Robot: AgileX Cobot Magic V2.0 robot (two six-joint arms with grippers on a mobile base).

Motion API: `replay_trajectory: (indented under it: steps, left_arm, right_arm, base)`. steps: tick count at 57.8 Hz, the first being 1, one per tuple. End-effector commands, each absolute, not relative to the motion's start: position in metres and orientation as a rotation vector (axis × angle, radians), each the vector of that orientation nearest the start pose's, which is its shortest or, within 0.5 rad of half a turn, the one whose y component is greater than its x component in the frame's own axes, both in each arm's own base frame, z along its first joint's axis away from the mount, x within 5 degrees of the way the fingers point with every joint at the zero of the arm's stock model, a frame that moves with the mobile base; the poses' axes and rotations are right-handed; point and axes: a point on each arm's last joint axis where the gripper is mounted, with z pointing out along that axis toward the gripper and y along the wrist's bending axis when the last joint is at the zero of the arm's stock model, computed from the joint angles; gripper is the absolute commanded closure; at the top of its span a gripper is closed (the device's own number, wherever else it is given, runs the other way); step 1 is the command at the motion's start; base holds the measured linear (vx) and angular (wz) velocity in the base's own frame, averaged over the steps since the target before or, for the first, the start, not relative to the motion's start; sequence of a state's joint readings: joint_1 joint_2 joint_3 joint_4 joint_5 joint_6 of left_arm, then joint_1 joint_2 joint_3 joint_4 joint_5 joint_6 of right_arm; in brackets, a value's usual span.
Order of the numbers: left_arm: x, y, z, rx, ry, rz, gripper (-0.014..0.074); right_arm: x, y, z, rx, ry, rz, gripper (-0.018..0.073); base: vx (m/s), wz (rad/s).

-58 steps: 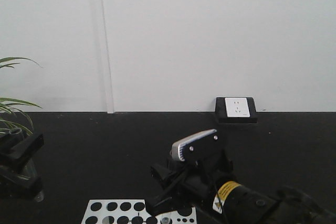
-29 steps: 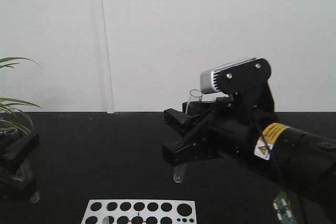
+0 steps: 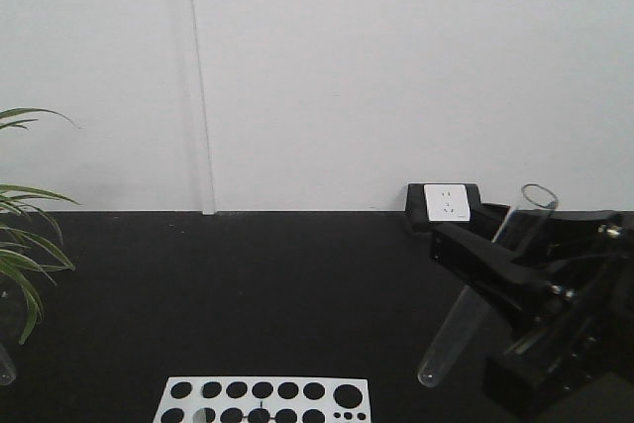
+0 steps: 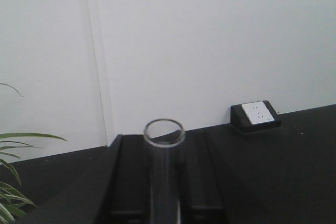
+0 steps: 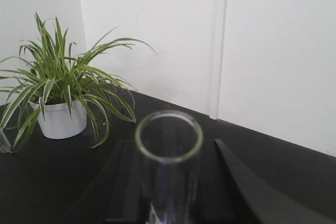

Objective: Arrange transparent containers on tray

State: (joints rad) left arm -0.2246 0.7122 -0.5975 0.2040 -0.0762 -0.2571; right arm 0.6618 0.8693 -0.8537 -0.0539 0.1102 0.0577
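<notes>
Bright, even, nearly shadowless light; the close test tube (image 5: 168, 174) looks blurred.

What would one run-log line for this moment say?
left jaws: shut on left test tube | right jaws: shut on right test tube, tilted, rim up | tray: in view

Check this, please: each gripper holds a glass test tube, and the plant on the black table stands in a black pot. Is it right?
Not quite. The right wrist view shows the plant in a white pot, not a black one. The rest holds: the left gripper grips a first tube and the right gripper a second tube.
</notes>
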Motion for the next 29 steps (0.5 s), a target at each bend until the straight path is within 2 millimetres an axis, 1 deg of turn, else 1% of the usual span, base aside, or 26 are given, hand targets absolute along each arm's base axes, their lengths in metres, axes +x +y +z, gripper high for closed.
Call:
replay_trajectory:
  steps: [1,11,14,29]
  left_arm:
    - [0.140,-0.035,0.381,0.126,1.387,-0.277,0.0465]
    - [0.138,-0.034,0.403,0.119,1.375,-0.264,0.0465]
    - [0.137,-0.033,0.407,0.118,1.366,-0.264,0.0465]
    - [0.138,-0.033,0.404,0.115,1.401,-0.256,0.0465]
  right_arm:
    - [0.139,0.107,0.422,-0.488,1.420,0.525,0.0419]
    - [0.139,0.107,0.422,-0.490,1.420,0.524,0.0415]
    - [0.140,0.108,0.422,-0.493,1.418,0.520,0.0415]
    - [0.140,0.108,0.421,-0.493,1.418,0.521,0.0414]
  base:
    - [0.00,0.00]
    - [0.00,0.00]
    - [0.00,0.00]
    - [0.00,0.00]
